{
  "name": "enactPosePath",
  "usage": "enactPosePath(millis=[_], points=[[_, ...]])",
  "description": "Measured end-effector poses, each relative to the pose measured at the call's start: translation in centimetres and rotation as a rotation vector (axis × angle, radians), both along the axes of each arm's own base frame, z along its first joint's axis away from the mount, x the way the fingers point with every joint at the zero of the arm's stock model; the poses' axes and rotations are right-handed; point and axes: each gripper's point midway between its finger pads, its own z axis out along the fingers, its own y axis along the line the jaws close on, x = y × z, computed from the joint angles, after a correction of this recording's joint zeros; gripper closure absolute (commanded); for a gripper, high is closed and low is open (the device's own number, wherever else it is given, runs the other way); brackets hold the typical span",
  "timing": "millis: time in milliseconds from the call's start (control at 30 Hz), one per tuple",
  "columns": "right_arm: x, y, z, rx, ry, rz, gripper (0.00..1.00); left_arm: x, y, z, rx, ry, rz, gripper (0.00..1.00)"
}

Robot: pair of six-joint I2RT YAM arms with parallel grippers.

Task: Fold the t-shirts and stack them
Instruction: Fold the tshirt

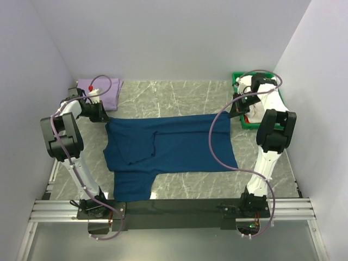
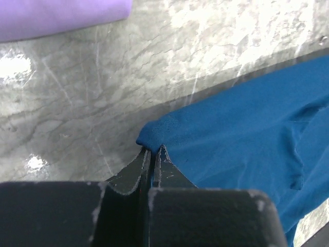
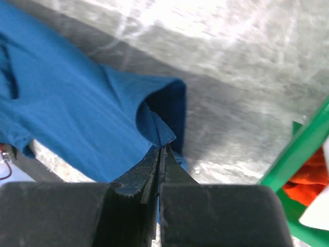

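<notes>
lavender t-shirt [image 1: 101,91]: I see it lying far left.
left gripper [image 2: 153,152]: clamped on the navy t-shirt [image 1: 168,148], far-left corner.
navy t-shirt: spread across the table [image 1: 185,95] between my arms.
right gripper [image 3: 163,148]: clamped on its far-right corner, near the green bin [image 3: 295,149].

navy tee [image 1: 168,147], lavender tee [image 1: 107,89], green bin [image 3: 302,150]

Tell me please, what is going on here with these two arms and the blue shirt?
Two robot arms are working on a blue t-shirt that lies spread on the table, not yet folded. The left pincer is shut on its far left corner and the right pincer on its far right corner. A lavender t-shirt lies at the far left. Orange cloth waits in the green bin on the right.
</notes>
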Motion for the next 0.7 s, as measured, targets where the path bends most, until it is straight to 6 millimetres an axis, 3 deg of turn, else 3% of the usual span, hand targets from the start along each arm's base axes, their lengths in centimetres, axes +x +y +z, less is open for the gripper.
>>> enactPosePath(millis=[100,300,467,567,600,667,700], points=[[0.6,0.7,1.0,0.024,-0.035,0.013,1.00,0.0,-0.1,0.1,-0.007,-0.004,-0.006,0.99],[2.2,2.2,0.6,0.029,-0.054,0.046,1.00,1.3,-0.1,0.7,-0.014,-0.031,-0.005,0.99],[4.8,2.0,-1.3,-0.060,-0.071,0.013,1.00,3.1,0.3,0.6,-0.023,-0.056,0.020,0.99],[6.3,1.2,-3.2,-0.138,-0.067,-0.019,0.95,4.1,0.6,-0.1,-0.025,-0.052,0.037,0.98],[6.6,0.9,-3.8,-0.160,-0.064,-0.030,0.91,4.4,0.6,-0.2,-0.025,-0.051,0.040,0.95],[7.1,0.4,-4.7,-0.196,-0.059,-0.050,0.75,5.1,0.8,-0.5,-0.023,-0.052,0.044,0.86],[7.3,0.1,-4.9,-0.216,-0.060,-0.061,0.59,5.4,0.9,-0.6,-0.020,-0.054,0.047,0.75]])
